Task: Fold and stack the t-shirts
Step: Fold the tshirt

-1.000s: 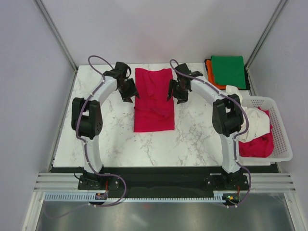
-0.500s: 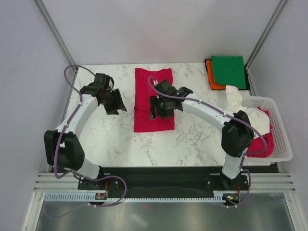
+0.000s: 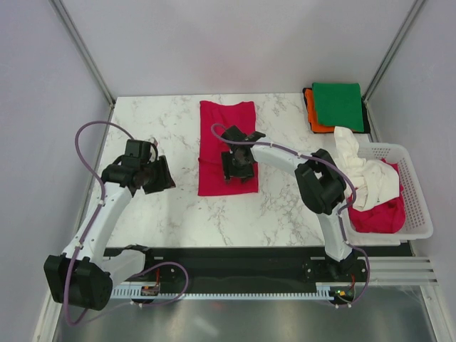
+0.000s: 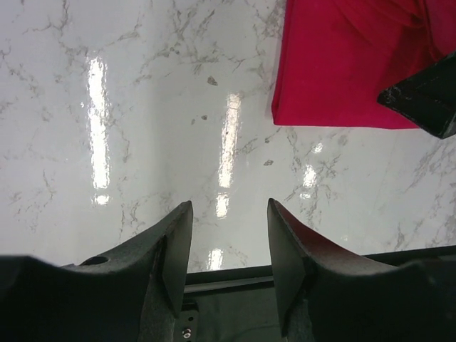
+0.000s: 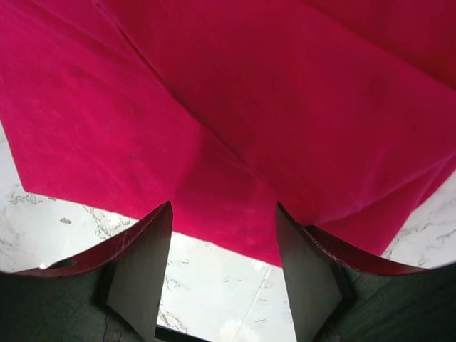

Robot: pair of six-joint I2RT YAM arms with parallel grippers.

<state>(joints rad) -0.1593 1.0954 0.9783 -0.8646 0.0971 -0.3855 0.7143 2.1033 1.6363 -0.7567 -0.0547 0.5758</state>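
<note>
Right claw point(image 3: 237, 165) spread, empty, over the near half of the red t-shirt point(image 3: 228, 125), which lies flat at 12 o'clock on the counter point(image 3: 285, 206). Cloth looks light and limp, likely best pinched at the near hem. Right arm bent inward, wrist down. Left claw point(image 3: 158, 176) spread, at the shirt's 9 o'clock, apart from it.

A robot lab test cell: plain white panels point(image 3: 214, 43) and metal frame posts point(image 3: 82, 50) stand beyond the right tool point(image 3: 239, 171), enclosing a marbled surface point(image 3: 178, 206); two cabled arms point(image 3: 107, 208) bolt to a rail point(image 3: 399, 269) in front of it.
</note>
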